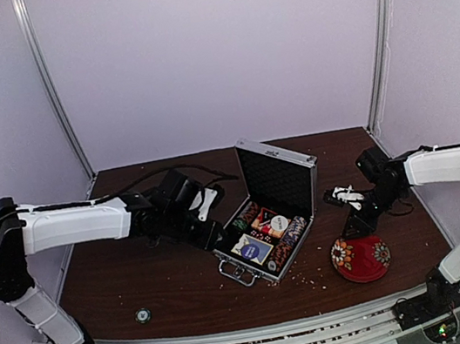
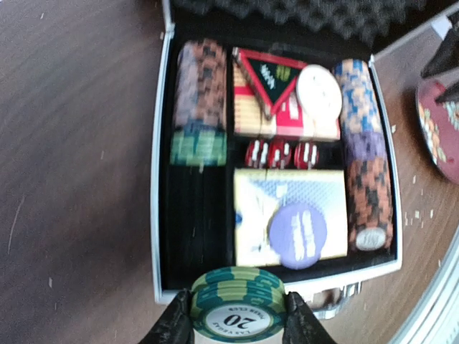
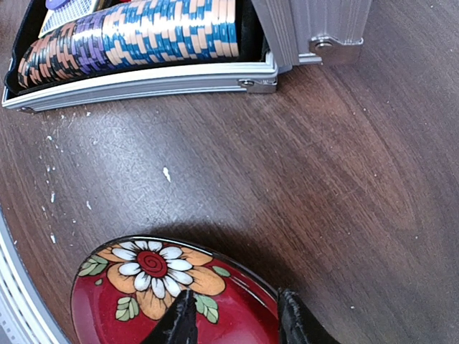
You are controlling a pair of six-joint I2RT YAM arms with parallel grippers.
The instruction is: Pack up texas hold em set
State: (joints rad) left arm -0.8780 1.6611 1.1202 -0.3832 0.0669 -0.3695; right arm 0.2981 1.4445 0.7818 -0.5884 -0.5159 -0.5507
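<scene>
While the left gripper (image 2: 238,319) has its fingers clenched on a short stack of green chips (image 2: 237,287) at the near rim of the open briefcase (image 2: 161,215), the packing looks partway done: chip rows and the card deck box (image 2: 287,215) sit inside. Next, I'd say, the stack goes into the bare stretch of the left-hand slot (beside the green ones there), then release. The right gripper (image 3: 237,322) straddles the red bowl (image 3: 143,287); whether it pinches, I can't tell. One stray chip (image 1: 142,314) lies well apart on the table (image 1: 141,275).
</scene>
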